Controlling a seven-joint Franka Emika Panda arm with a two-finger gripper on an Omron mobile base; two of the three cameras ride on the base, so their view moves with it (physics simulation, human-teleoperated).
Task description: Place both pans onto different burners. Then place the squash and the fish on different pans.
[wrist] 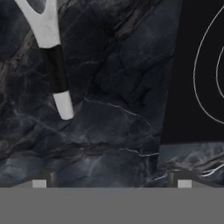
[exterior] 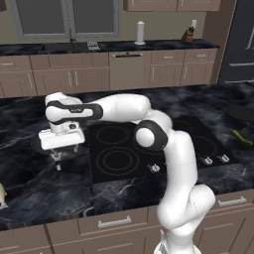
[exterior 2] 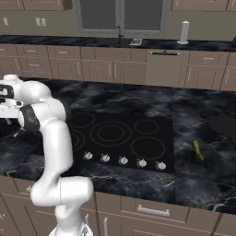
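My gripper (exterior: 63, 150) hangs open just above the dark marble counter, left of the black cooktop (exterior: 149, 149). In the hand view my gripper (wrist: 111, 183) has its fingertips far apart with nothing between them. One pan's long handle (wrist: 54, 65), white with a black grip, lies on the counter ahead of them and to the left. That handle's tip (exterior: 58, 163) pokes out below the hand, which hides the pan's bowl. The second pan (exterior 2: 224, 125) sits on the counter right of the cooktop, with the green squash (exterior 2: 197, 150) in front of it. A pale fish (exterior: 2, 196) lies cut off at the left edge.
The burners (exterior 2: 110, 133) are bare grey rings, with a row of silver knobs (exterior 2: 123, 160) along the cooktop's front. A paper towel roll (exterior: 140, 32) and a knife block (exterior: 188, 34) stand on the back counter.
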